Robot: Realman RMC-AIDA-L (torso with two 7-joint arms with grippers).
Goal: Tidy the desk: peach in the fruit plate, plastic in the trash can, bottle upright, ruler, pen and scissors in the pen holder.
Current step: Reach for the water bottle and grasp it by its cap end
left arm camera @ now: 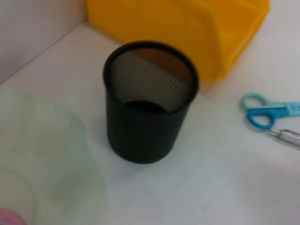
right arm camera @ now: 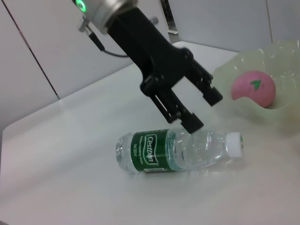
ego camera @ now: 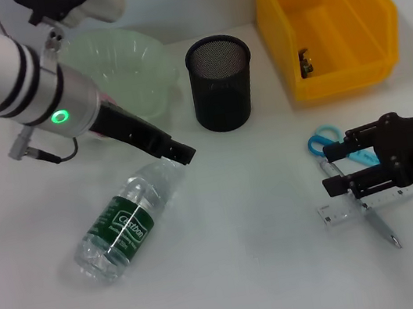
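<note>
Above lying bottle [ego camera: 127, 222], left end effector [right arm camera: 206, 110] spread; pen holder [ego camera: 221, 82], fruit plate [ego camera: 128, 64] nearby.

Bottle [ego camera: 127, 222] lies before fruit plate [ego camera: 145, 62], left of scissors [ego camera: 330, 142].

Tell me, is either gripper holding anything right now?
No. The left gripper hangs open above the lying bottle; the right gripper sits open over the ruler, nothing grasped.

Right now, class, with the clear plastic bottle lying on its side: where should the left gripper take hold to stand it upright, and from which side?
Probably the clear shoulder just below the white cap, approached from above. The clear plastic bottle lies flat with that end under the open left gripper, so little travel is needed.
</note>
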